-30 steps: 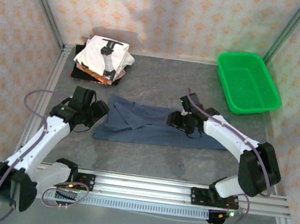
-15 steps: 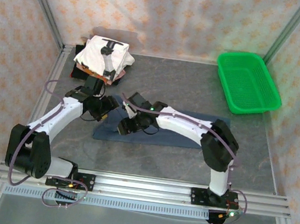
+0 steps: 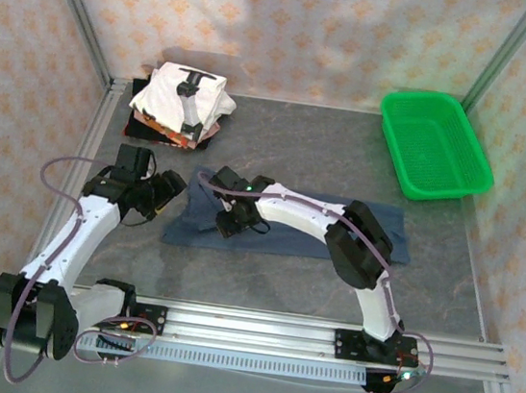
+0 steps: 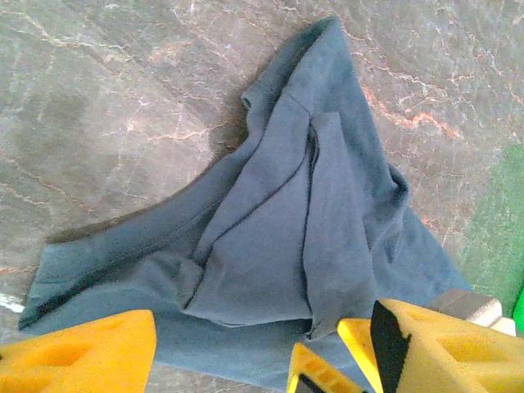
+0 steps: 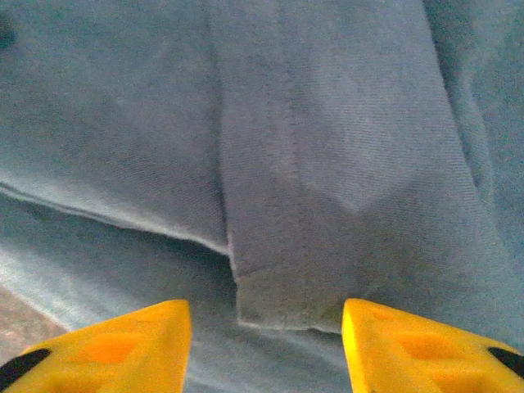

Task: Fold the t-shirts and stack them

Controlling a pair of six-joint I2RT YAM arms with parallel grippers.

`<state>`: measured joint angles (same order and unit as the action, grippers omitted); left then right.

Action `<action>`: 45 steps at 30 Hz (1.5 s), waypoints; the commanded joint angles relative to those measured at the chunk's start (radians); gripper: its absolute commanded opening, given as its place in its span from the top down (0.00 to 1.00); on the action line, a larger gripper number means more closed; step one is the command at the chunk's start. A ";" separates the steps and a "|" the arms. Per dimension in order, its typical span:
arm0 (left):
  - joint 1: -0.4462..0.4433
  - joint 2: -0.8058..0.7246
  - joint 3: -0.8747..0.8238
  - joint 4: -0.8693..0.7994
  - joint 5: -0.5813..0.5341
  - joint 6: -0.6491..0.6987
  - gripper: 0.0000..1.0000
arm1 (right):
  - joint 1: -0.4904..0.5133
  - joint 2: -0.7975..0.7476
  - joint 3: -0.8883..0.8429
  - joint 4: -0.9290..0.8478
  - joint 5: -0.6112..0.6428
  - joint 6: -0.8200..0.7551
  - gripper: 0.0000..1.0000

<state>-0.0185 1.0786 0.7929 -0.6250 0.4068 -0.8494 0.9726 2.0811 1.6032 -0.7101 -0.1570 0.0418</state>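
Note:
A dusty navy-blue t-shirt lies crumpled lengthwise on the grey table, its left part folded over itself. My left gripper hovers open at the shirt's left end, its yellow fingers spread wide above the cloth with nothing between them. My right gripper reaches across to the shirt's left part. It is open, fingertips either side of a folded sleeve hem, close above the cloth. Folded t-shirts are stacked at the back left, a white one with black print on top.
A green mesh basket stands at the back right. The right arm stretches over the shirt's middle. An aluminium rail runs along the near edge, and patterned walls close the sides and back.
The right gripper swung from the shirt's middle across to its left part. The left gripper came in towards the shirt, then drew back a little to the left. The shirt has barely shifted.

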 commanded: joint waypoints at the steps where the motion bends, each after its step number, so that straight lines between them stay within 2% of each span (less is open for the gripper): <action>1: 0.016 -0.026 -0.015 -0.053 -0.028 0.028 0.29 | -0.005 0.034 0.053 -0.047 0.085 -0.021 0.55; 4: 0.018 -0.038 -0.017 -0.060 -0.034 0.032 0.29 | -0.008 0.042 0.078 -0.050 0.114 -0.017 0.65; 11: 0.019 -0.040 -0.008 -0.074 -0.036 0.056 0.29 | -0.031 -0.008 0.085 -0.029 0.124 -0.009 0.81; 22: 0.015 -0.019 -0.026 -0.047 0.002 0.075 0.29 | -0.107 -0.025 0.094 -0.015 0.066 0.043 0.99; 28: -0.016 0.010 -0.016 -0.016 0.007 0.077 0.29 | -0.161 -0.004 0.127 -0.007 0.044 0.075 1.00; 35: -0.088 0.080 0.037 -0.009 -0.029 0.099 0.30 | -0.239 0.062 0.229 -0.063 0.035 0.079 1.00; 41: -0.114 0.132 0.059 0.013 -0.042 0.097 0.30 | -0.277 0.127 0.297 -0.111 0.026 0.076 0.98; 45: -0.125 0.176 0.077 0.020 -0.059 0.103 0.30 | -0.282 0.190 0.369 -0.166 0.029 0.076 0.83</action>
<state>-0.1314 1.2304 0.8356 -0.6231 0.3847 -0.7746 0.6888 2.2326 1.9148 -0.8005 -0.1314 0.1101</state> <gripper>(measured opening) 0.697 0.159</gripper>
